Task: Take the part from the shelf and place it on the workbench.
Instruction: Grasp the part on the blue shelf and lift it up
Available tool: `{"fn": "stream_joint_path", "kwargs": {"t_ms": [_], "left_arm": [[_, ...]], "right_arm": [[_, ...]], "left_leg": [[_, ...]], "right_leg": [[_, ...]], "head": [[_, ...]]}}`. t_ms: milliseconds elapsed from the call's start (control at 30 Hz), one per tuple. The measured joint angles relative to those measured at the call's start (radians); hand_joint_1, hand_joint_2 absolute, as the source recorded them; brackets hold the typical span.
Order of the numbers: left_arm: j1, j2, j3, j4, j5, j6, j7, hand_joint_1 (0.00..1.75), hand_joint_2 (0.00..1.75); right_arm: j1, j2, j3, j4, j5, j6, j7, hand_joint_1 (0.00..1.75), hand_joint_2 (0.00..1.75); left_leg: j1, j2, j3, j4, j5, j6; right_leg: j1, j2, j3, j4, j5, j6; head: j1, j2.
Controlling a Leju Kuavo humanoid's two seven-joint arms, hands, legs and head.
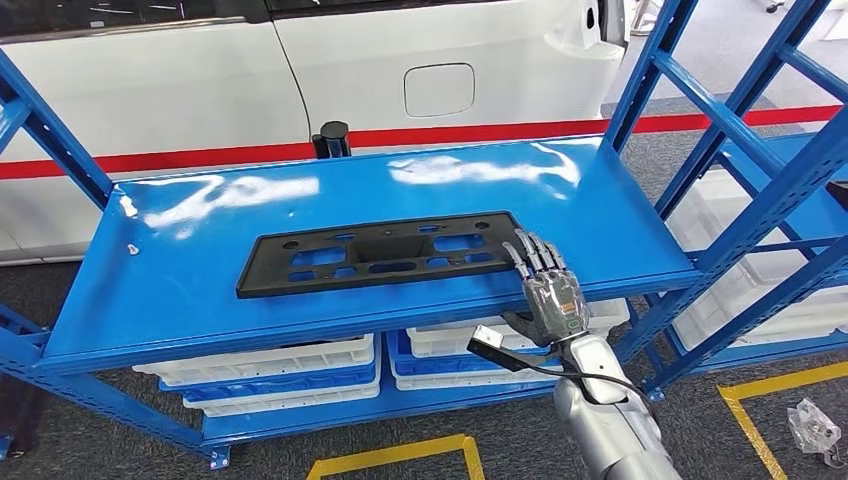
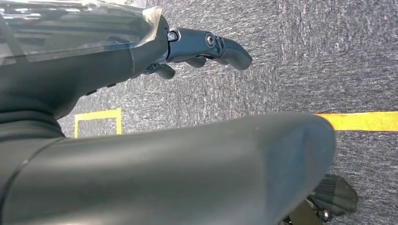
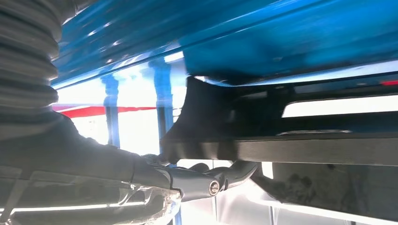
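Observation:
The part (image 1: 380, 252) is a long flat black plastic plate with cut-outs, lying flat on the blue shelf (image 1: 300, 195). My right hand (image 1: 548, 290) reaches up from the shelf's front edge. Its fingers lie stretched over the plate's right end, and the thumb stays low by the shelf's front lip. The right wrist view shows the part (image 3: 291, 145) close up against the blue shelf (image 3: 234, 33), with my right hand (image 3: 197, 180) touching its edge. My left hand (image 2: 197, 47) hangs over the grey floor and holds nothing.
White bins (image 1: 270, 365) fill the level below. Blue uprights (image 1: 650, 70) frame the shelf, and a second blue rack (image 1: 790, 190) with white bins stands to the right. A white car (image 1: 200, 80) is parked behind. Yellow tape (image 1: 400, 455) marks the floor.

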Motion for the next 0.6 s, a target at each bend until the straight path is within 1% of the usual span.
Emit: {"fn": "stream_joint_path", "kwargs": {"t_ms": [300, 600], "left_arm": [[-0.002, 0.001, -0.002, 0.0, -0.002, 0.005, 0.002, 0.0, 0.0], [-0.003, 0.001, -0.002, 0.0, -0.003, 0.009, 0.004, 0.0, 0.0]], "right_arm": [[-0.031, 0.013, -0.069, 0.041, 0.043, 0.0, -0.004, 0.0, 1.75], [-0.038, 0.022, -0.086, 0.049, 0.048, 0.0, -0.01, 0.0, 1.75]], "left_leg": [[0.0, 0.006, -0.008, 0.0, 0.008, 0.001], [0.0, 0.007, -0.011, 0.0, 0.012, 0.0]], "right_leg": [[0.0, 0.0, -0.006, 0.0, 0.011, 0.0], [0.0, 0.0, -0.011, 0.0, 0.019, 0.001]], "head": [[0.0, 0.0], [0.0, 0.0]]}}
